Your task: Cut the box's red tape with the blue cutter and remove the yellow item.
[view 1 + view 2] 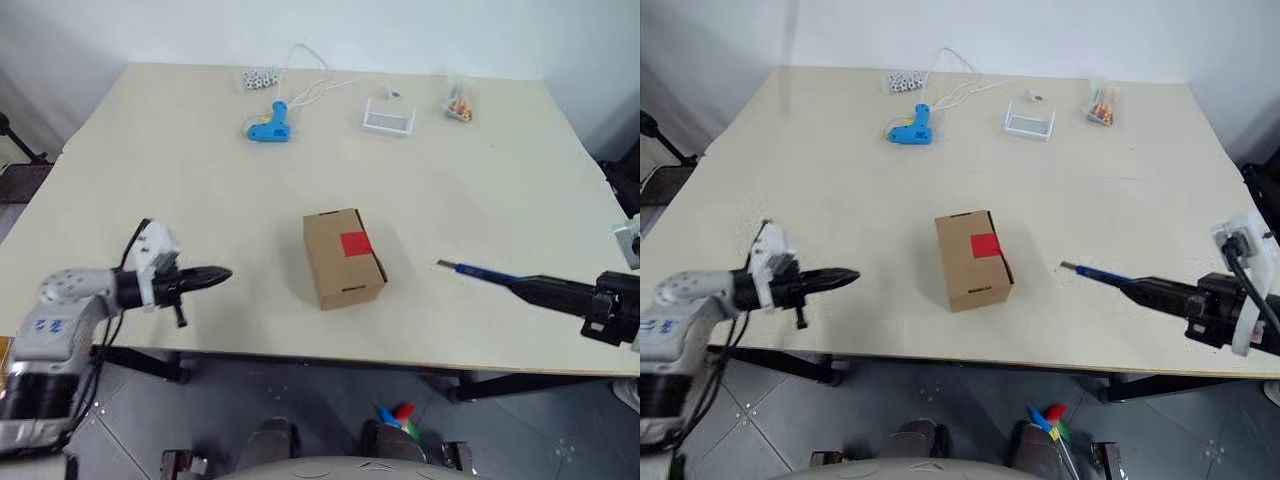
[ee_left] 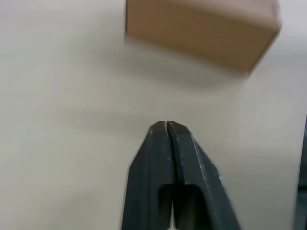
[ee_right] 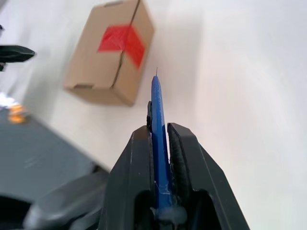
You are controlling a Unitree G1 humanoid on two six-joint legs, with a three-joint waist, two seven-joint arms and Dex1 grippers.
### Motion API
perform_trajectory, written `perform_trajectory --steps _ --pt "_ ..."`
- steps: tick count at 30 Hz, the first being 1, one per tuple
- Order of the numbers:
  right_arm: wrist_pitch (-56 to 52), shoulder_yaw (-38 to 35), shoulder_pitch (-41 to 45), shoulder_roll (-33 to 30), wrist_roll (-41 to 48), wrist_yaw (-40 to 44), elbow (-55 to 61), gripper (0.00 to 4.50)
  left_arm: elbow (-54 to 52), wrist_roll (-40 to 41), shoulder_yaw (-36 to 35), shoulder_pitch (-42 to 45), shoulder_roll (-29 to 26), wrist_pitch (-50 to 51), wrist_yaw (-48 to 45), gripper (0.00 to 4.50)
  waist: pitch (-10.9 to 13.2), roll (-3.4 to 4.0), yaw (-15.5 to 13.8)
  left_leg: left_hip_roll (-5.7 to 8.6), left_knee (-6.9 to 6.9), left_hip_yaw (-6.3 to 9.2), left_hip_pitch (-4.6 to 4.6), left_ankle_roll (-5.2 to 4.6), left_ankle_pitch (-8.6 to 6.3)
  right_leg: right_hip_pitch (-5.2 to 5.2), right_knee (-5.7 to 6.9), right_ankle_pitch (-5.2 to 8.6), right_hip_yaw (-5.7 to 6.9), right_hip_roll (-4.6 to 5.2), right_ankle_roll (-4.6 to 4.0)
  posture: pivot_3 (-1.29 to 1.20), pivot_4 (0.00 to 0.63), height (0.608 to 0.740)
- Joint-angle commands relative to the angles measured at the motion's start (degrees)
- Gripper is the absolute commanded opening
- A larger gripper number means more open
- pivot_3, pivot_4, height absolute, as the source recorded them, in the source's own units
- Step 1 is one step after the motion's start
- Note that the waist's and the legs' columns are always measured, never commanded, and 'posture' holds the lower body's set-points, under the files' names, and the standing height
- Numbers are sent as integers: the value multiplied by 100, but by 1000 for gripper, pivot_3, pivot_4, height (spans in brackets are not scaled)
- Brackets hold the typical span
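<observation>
1. Beige table (image 1: 200, 180) fills most of your head view, with grey floor along the bottom edge.
2. Your box (image 1: 343, 258) sits closed at the centre of the frame, the red tape (image 1: 356, 243) still across its top seam.
3. Your left gripper (image 1: 205, 279) hovers at lower left, well apart from the box, its fingers pressed together on nothing.
4. Your right gripper (image 1: 520, 284) at lower right clamps the blue cutter (image 1: 478, 270), its tip aimed at the box but short of it.
5. At the upper centre you have a light-blue glue gun (image 1: 269, 125) with a white cord, and a small white tray (image 1: 388, 120) to its right.
</observation>
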State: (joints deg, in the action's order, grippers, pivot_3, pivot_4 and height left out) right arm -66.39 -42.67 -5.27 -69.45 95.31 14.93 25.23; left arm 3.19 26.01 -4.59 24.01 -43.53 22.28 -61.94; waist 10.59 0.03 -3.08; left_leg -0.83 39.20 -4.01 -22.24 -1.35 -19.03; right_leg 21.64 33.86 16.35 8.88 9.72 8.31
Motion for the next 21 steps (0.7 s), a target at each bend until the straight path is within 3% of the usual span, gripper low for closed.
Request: perform_trajectory --steps 1,5,7,10,16,21 --pt "503 710 591 -370 463 -1094 245 163 59 -189 348 710 293 -122 4 0 0 0 39 -1 0 0 -1 3 1 2 0 0 1 -1 0 0 150 740" --pt "1092 2311 1870 -1236 1621 -2545 368 163 439 -485 852 1607 813 -216 -45 0 3 4 130 0 -1 -10 -5 9 4 7 -1 0 5 -2 0 0 150 740" --pt "1183 3019 2613 -1261 1766 -2817 395 163 651 -722 1073 1848 962 -451 -108 0 6 -2 170 -1 -4 -22 -7 9 4 11 0 0 9 -4 0 0 150 740" --pt "1139 3982 3826 -741 1769 -3194 261 163 963 -904 1255 2117 1242 -628 -109 0 10 -10 192 -7 -5 -40 -10 15 1 11 -6 0 15 -12 0 0 150 740" --pt "860 5156 5305 273 1769 -4155 -281 163 1508 -1464 1570 2284 1579 -1176 38 0 12 -14 172 -7 14 -45 -77 13 2 83 21 -1 11 -11 0 0 150 740" --pt "713 5472 5677 663 1769 -4758 -464 163 1571 -1668 1604 2212 1753 -1245 169 0 12 -14 122 -5 39 -30 -109 7 0 94 27 -3 21 -9 4 0 150 740"
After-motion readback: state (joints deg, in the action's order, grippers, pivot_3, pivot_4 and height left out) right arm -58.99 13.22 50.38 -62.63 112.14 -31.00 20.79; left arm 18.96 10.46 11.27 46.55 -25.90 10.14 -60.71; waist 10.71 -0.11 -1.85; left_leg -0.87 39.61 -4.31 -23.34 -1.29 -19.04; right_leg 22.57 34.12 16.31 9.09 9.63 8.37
